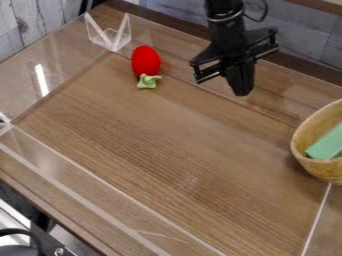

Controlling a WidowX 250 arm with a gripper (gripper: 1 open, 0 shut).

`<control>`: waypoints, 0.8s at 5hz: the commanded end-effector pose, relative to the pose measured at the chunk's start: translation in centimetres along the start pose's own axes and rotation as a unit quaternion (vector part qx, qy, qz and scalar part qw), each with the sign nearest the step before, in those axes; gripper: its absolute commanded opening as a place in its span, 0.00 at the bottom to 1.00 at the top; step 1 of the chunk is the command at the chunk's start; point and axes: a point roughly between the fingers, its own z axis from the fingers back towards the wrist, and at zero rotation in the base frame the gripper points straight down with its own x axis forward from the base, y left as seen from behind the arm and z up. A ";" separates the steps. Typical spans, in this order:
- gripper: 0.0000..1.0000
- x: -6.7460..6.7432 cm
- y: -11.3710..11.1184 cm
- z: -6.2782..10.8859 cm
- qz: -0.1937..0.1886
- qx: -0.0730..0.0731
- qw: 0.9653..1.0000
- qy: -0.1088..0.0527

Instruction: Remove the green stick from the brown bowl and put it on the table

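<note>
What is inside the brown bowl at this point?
The green stick lies inside the brown bowl, leaning against its pale inner wall. The bowl is cut off by the frame's right edge, so the rest of its inside is unseen.

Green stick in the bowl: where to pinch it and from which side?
Likely from above, jaws across the narrow width of the green stick. It lies flat and slanted inside the brown bowl, whose thick rim blocks a side approach. Its far end is cut off by the picture edge, so grip the visible part. The gripper is shut now.
</note>
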 end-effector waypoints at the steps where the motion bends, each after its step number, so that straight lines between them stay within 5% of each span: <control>1: 0.00 0.3 0.0 0.7 -0.033 -0.009 0.999 -0.012; 3: 0.00 0.2 1.5 1.4 -0.069 -0.005 0.998 0.005; 4: 0.00 -0.9 0.0 0.1 -0.075 -0.007 0.997 0.009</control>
